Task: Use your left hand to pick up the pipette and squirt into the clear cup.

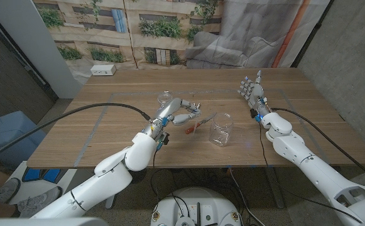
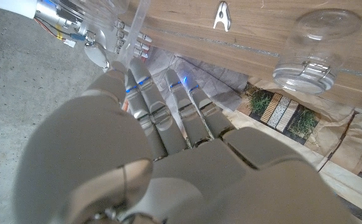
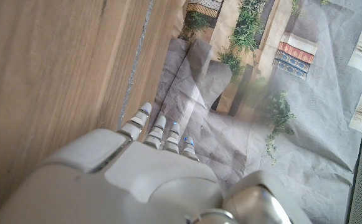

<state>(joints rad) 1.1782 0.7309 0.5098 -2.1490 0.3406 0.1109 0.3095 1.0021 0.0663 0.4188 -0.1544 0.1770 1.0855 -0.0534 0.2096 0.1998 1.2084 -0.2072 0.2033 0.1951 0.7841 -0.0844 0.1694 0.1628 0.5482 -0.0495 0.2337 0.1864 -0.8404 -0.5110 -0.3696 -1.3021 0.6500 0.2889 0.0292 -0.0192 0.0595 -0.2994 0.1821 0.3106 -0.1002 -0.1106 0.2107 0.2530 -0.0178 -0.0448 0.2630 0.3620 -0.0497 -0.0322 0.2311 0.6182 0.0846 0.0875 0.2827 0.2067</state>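
Wooden table (image 1: 107, 125): left hand (image 1: 181, 113) pinches the pipette (image 1: 198, 124), its tip near the clear cup (image 1: 220, 129) at nine o'clock. Right hand (image 1: 252, 91), spread, waits at the cup's two o'clock. Step: carrying; next, probably tip over rim, squeeze.

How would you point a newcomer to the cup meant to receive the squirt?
On the wooden table, look just right of the left hand. The clear cup stands upright near the front middle. Unlike the lidded glass jar farther back, it is open-topped.
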